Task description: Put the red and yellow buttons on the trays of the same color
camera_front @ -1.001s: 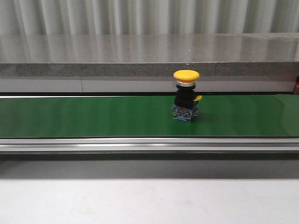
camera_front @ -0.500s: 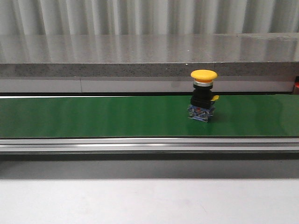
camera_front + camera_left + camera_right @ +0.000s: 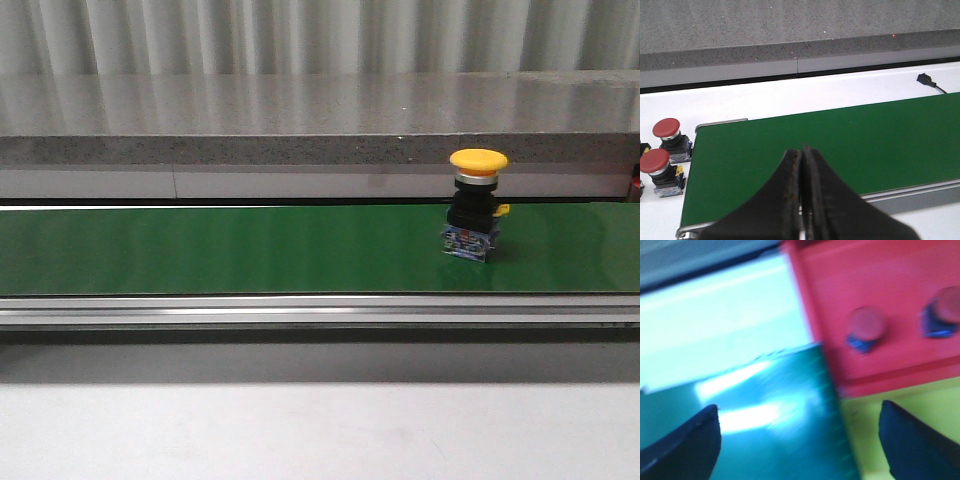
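**Riding the belt, a yellow button stands upright**

Standing on the green conveyor belt, the yellow button sits toward its right end — untouched. Left gripper is pressed closed above the belt; two red buttons lie beside its end. Right gripper is spread wide — red tray holds two red buttons; yellow tray adjoins it.

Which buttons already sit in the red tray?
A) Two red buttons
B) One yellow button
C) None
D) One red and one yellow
A: the right wrist view, though blurred, shows two red buttons inside the red tray; the only yellow button in view stands on the green belt in the front view.
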Robot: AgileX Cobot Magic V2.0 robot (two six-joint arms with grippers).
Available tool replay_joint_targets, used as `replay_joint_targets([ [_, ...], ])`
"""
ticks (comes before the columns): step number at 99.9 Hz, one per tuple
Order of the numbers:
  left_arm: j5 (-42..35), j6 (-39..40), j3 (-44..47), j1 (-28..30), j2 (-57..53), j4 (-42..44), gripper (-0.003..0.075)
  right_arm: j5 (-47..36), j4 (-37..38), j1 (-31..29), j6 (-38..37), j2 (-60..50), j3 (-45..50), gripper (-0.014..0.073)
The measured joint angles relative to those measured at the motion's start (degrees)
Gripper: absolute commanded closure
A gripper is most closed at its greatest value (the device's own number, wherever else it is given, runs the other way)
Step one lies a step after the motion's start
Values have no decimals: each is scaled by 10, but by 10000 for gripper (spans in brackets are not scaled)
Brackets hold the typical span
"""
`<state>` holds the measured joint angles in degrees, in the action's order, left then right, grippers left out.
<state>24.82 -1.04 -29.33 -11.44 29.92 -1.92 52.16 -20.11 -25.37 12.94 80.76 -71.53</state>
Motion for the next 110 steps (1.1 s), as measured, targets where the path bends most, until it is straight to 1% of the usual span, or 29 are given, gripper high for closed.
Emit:
replay_joint_targets([
  [18,0,0,0,0,0,0,740,80,0,103,49,-27,2,-41],
  [28,0,0,0,0,0,0,740,92,0,161,68,-27,4,-41],
  [44,0,0,0,0,0,0,740,90,0,228,84,-12,4,-41],
  [72,0,0,0,0,0,0,740,56,0,294,96,51,4,-41],
  [93,0,0,0,0,0,0,740,37,0,307,98,98,4,-38],
  [96,0,0,0,0,0,0,740,34,0,307,98,104,4,-25],
  [100,0,0,0,0,0,0,740,29,2,307,98,112,4,18],
  [103,0,0,0,0,0,0,740,27,3,307,98,116,4,61],
  [108,0,0,0,0,0,0,740,24,6,307,98,123,4,169],
  [110,0,0,0,0,0,0,740,24,7,307,98,124,4,200],
])
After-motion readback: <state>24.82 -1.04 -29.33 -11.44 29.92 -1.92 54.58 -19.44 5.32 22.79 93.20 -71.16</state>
